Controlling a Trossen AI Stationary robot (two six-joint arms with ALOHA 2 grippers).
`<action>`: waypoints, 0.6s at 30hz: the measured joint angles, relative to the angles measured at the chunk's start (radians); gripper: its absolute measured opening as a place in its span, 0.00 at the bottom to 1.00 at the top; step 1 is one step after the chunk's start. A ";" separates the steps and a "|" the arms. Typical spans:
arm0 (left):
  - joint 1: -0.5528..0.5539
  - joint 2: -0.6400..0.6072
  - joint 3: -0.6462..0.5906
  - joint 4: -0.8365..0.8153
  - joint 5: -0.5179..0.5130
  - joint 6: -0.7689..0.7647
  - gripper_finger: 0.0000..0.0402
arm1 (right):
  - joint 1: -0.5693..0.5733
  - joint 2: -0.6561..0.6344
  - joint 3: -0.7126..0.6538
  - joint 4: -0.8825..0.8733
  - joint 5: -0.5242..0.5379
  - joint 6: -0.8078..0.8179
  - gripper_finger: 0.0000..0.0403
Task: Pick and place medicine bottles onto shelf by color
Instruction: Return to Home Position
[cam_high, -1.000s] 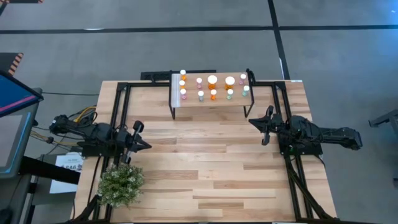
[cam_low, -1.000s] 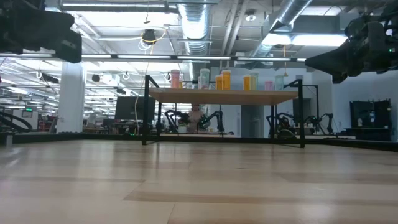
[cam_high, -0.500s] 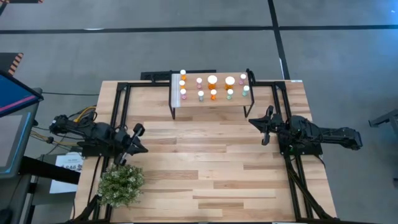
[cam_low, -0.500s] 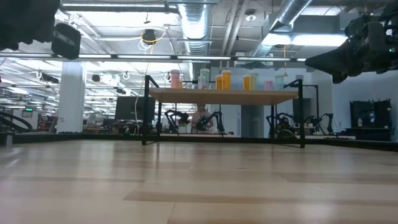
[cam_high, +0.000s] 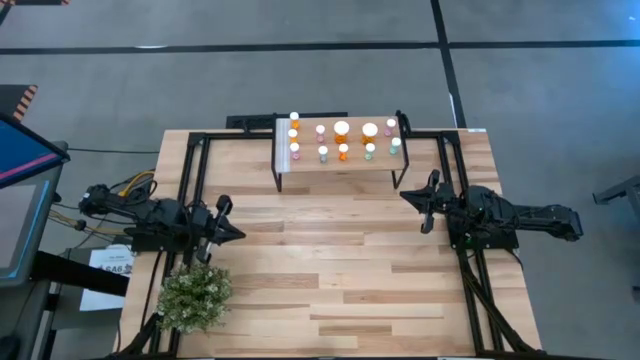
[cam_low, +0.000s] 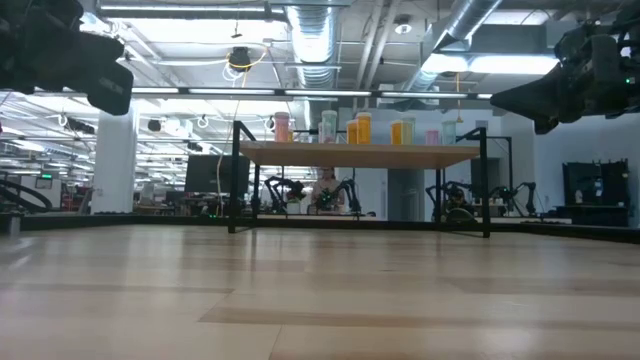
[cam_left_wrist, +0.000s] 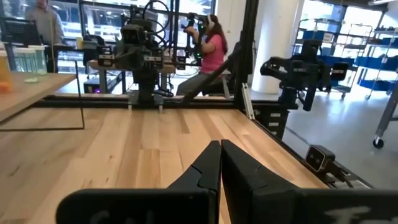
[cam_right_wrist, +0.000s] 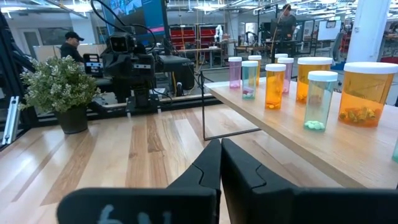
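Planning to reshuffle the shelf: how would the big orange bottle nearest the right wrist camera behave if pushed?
The big orange bottle looks wide and squat, so it would probably slide rather than tip. Few pills lie at its bottom, so it is likely light. Its smooth wall may prove slippery.

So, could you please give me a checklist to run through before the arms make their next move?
1. Left tool shut and empty: ok.
2. Right tool shut and empty: ok.
3. Bottles upright on the shelf: ok.
4. Both tools apart from the shelf: ok.
5. Bottles grouped by colour: no.
6. Plant apart from the left tool: cannot tell.
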 joint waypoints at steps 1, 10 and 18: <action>0.000 0.000 0.000 -0.001 0.000 0.000 0.00 | 0.000 0.000 0.000 0.000 0.000 0.000 0.08; 0.000 0.000 0.000 0.000 0.000 -0.010 0.00 | 0.000 0.000 0.000 0.000 0.000 0.000 0.08; 0.000 0.000 0.000 0.000 0.000 -0.010 0.00 | 0.000 0.000 0.000 0.000 0.000 0.000 0.08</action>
